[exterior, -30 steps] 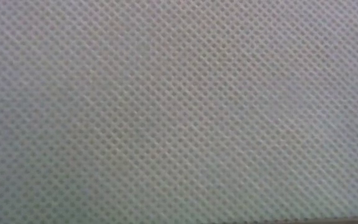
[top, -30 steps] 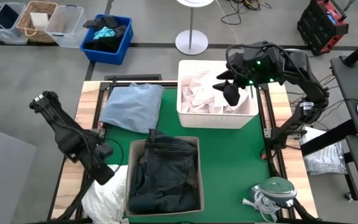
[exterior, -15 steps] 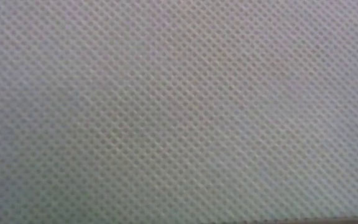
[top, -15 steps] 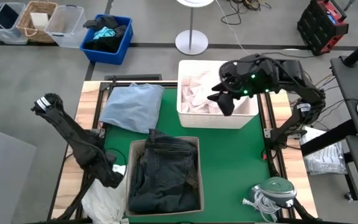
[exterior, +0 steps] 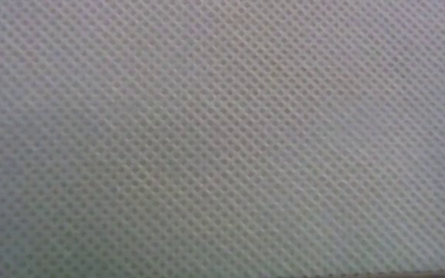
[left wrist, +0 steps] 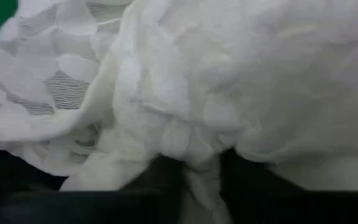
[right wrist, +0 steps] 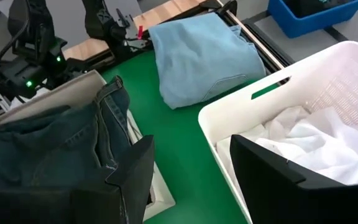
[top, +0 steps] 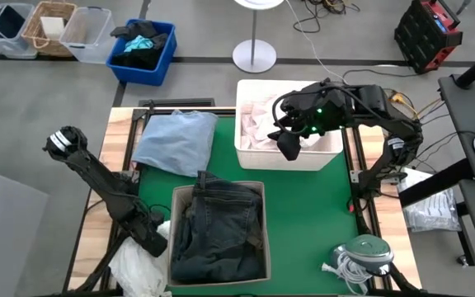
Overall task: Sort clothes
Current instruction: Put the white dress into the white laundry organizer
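Down at the table's near-left corner, the left gripper (top: 157,242) presses into the white lace garment (left wrist: 229,81), fingers pinching a fold. The right gripper (right wrist: 191,168), empty with fingers spread, hangs over the white basket (top: 258,154) rim; dark denim jeans (top: 219,231) fill the cardboard box (top: 176,198), beside the light blue shirt (top: 174,140).

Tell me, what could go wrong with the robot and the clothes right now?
The left gripper is down in the white lacy garment at the table's near left corner. Its jaws seem pinched on just a small fold, so the cloth might slip free or drag off the edge.

The right gripper hangs open by the white basket's rim. It could bump the rim.

The jeans bulge over their box, so passing cloth may snag there.
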